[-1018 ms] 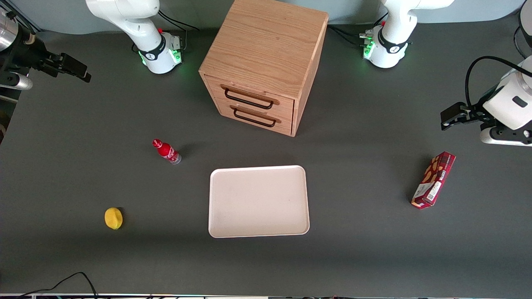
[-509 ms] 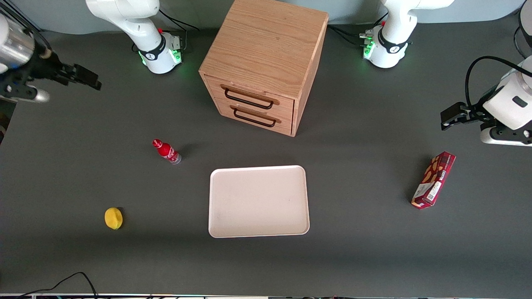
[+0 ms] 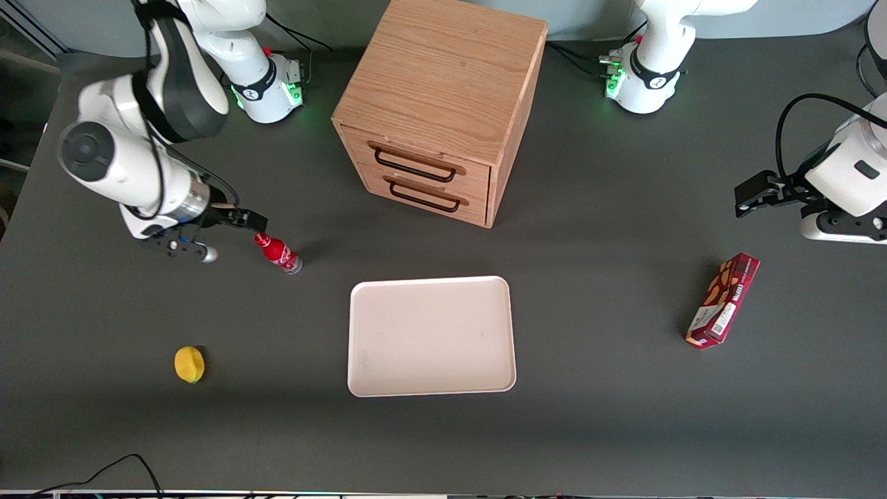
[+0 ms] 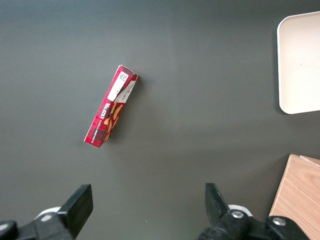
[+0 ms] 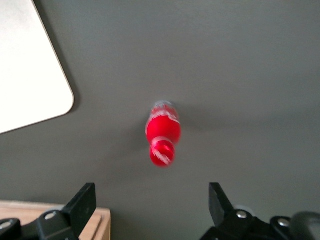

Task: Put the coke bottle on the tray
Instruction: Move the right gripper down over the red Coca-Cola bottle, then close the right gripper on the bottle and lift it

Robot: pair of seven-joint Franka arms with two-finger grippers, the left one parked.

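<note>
Red coke bottle [image 3: 278, 252] stands on the table near the cream tray [image 3: 431, 336].

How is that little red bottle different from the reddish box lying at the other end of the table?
The coke bottle is round, bright red with a red cap, and stands upright; the snack box is a long, flat-sided carton in darker red-brown with printed pictures. The bottle looks smaller than the box. The gripper, open, is still well above the bottle, while the box lies toward the parked arm's end. Both rest on the dark table, off the tray.
</note>
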